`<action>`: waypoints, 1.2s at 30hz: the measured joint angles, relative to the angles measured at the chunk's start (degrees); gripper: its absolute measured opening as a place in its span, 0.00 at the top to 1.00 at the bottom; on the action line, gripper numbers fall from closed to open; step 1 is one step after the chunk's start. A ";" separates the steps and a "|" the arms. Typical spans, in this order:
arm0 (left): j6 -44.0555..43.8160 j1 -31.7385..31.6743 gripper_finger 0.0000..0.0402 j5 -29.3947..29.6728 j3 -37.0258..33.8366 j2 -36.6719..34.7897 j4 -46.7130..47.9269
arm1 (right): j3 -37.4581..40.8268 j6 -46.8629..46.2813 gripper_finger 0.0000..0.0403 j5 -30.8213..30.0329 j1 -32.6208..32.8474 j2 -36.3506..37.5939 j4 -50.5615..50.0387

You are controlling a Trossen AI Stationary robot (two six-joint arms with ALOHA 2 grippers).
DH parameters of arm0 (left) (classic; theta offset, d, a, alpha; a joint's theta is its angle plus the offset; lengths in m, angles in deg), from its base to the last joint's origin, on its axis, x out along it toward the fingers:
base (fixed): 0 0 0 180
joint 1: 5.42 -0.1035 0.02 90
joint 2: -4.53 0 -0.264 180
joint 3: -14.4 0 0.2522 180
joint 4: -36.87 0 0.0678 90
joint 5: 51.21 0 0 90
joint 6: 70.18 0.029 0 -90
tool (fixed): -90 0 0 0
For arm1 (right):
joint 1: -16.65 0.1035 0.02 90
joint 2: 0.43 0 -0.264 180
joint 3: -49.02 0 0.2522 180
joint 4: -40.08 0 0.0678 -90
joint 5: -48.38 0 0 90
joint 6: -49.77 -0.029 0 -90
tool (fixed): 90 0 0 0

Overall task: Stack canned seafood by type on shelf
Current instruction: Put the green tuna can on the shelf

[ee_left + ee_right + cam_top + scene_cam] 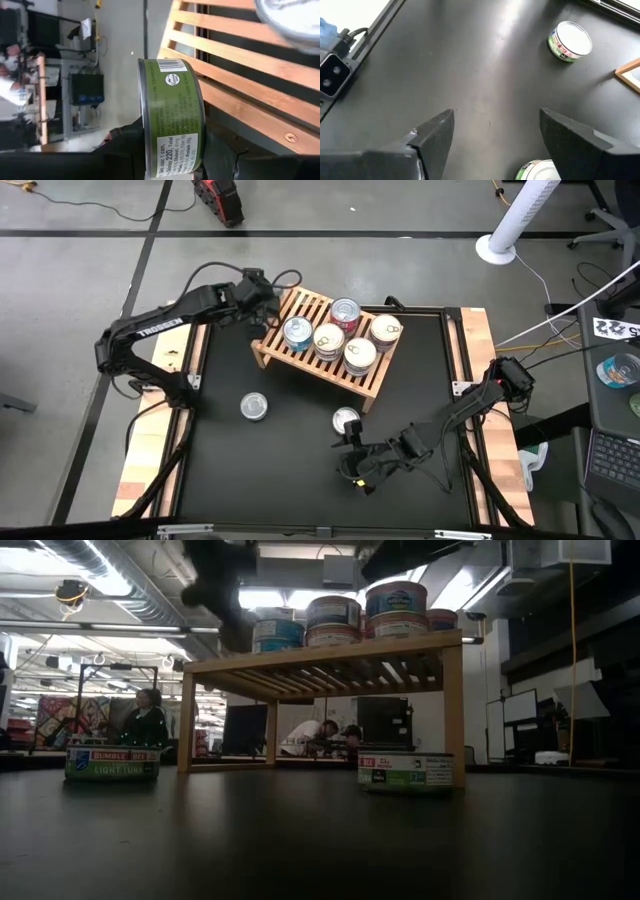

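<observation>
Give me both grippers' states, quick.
Left gripper: closed on a green-labelled can by the shelf.
Right gripper: open, empty.

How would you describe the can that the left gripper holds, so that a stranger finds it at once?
Start at the wooden shelf on the black table. At the shelf's far left corner the left gripper grips a can over the slats. It is the only can held on edge, with a green label, while the others lie flat.

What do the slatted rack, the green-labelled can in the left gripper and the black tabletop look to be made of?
The low slatted rack looks like light, unpainted wood: pale tan slats, a screw head visible in the left wrist view. The round green-labelled can held by the left gripper seems metal with a glossy printed label; its rim is silvery. The black tabletop looks matte, possibly a rubbery or laminate sheet; uncertain.
</observation>
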 joint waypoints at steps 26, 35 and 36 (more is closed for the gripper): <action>24.66 -3.15 0.58 -9.62 -13.45 3.73 -22.93 | 0.00 -0.09 0.28 7.34 -9.47 0.00 0.70; 26.48 -1.02 0.40 -8.32 -13.47 5.84 -27.17 | 0.00 -1.03 0.28 7.62 -9.38 0.00 0.58; 26.46 -0.58 0.39 -7.50 -13.47 5.82 -27.07 | 0.00 -1.04 0.28 7.62 -9.38 0.00 0.54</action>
